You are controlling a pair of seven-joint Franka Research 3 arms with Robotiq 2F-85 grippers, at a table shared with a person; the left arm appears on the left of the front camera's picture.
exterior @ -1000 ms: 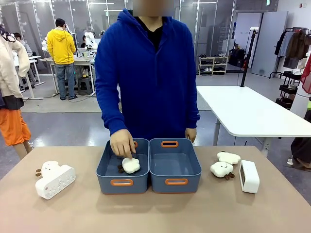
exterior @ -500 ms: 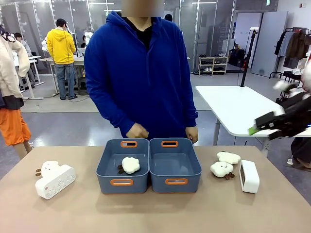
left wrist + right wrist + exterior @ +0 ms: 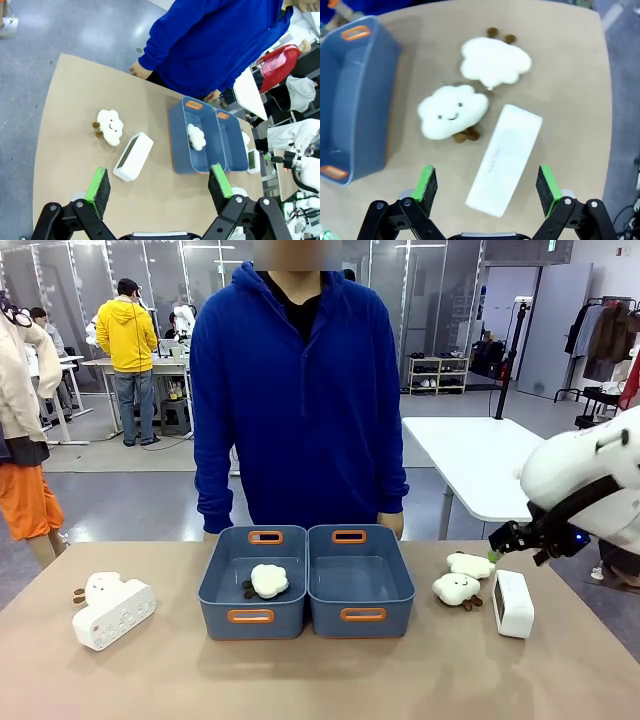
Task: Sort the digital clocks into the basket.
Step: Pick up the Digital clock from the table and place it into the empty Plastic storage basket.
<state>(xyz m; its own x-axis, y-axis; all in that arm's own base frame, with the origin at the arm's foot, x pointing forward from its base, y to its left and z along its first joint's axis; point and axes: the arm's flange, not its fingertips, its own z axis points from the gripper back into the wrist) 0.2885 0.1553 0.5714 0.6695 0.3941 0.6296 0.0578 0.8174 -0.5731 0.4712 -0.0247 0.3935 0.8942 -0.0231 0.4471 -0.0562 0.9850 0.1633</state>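
Two white digital clocks lie on the tan table. One clock stands at the right and lies directly below my open right gripper as a white block. In the front view that gripper hovers above it, apart from it. The other clock lies at the left; its dark face shows beyond my open left gripper, which is high above the table. Two blue-grey baskets sit in the middle: the left basket holds a plush, the right basket is empty.
Two cream plush toys lie between the right basket and the right clock, close to my right gripper. Another plush sits behind the left clock. A person in a blue hoodie stands at the far edge.
The person's hand has left the left basket and drawn back, leaving the plush inside. My right arm has swung in from the right and come down over the right clock.
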